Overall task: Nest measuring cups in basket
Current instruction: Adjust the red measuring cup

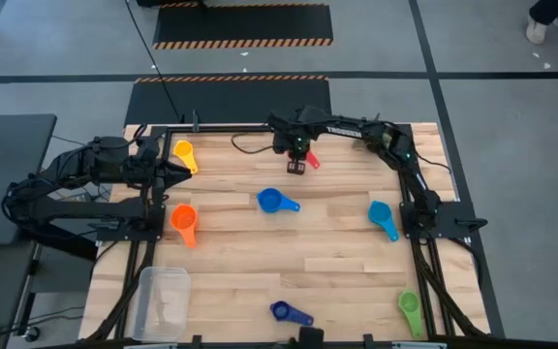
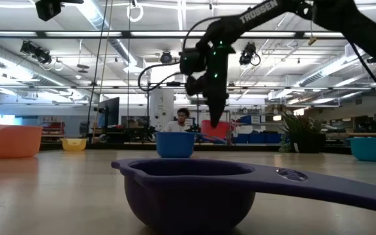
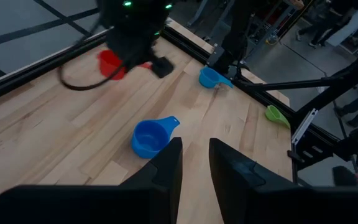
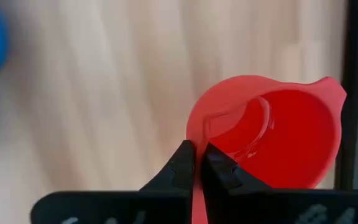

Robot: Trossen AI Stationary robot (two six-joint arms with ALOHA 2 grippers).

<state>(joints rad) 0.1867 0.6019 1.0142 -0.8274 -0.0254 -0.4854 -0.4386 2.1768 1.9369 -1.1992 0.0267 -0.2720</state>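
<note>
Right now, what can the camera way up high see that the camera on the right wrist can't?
Only the high view shows the clear basket, the yellow cup, orange cup, light blue cup, green cup, dark blue cup and the waiting left gripper.

Only the right wrist view shows the fingers pinched on the red cup's handle.

Both show the red cup, the right gripper and the blue cup.

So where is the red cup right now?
In the high view the red cup sits at the table's far edge, middle, pinched by the right gripper, beyond the blue cup.
</note>
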